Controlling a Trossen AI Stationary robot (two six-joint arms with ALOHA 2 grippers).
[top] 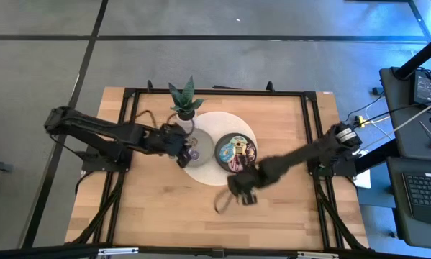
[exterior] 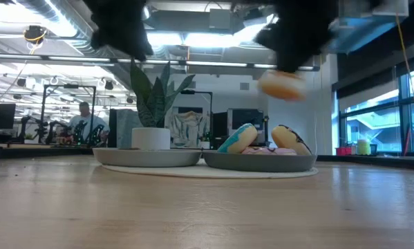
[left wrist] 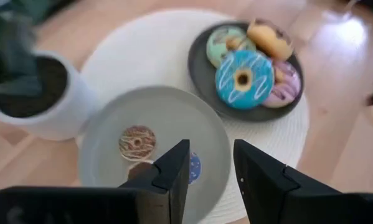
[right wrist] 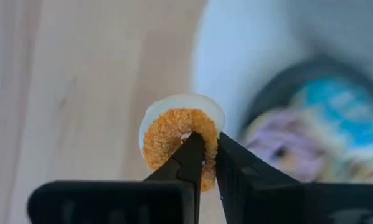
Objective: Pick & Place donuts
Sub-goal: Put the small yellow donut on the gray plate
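My right gripper (right wrist: 205, 142) is shut on an orange sugared donut (right wrist: 174, 140), held high above the table (exterior: 281, 84) beside the near edge of the dark plate (top: 219, 147). That plate holds several donuts: a blue one (left wrist: 243, 78), a pale green one (left wrist: 225, 42), an orange-brown one (left wrist: 270, 37) and a pink-purple one (left wrist: 286, 81). My left gripper (left wrist: 211, 149) is open and hovers over the light grey plate (left wrist: 174, 112), where a small brown donut (left wrist: 137, 142) and a small blue one (left wrist: 194, 167) lie flat. My right gripper pinches one side of the orange donut's ring (right wrist: 208, 127). One finger (right wrist: 192, 152) reaches to the hole and the other (right wrist: 230, 158) lies against the outer rim. The donut is lifted clear of the table and hangs roughly flat in the hold.
Both plates sit on a round white mat (top: 214, 176) in the middle of the wooden table (top: 150, 216). A potted plant in a white pot (top: 186, 109) stands just beyond the grey plate, close to my left gripper (top: 186, 152). Bare wood lies toward the near edge.
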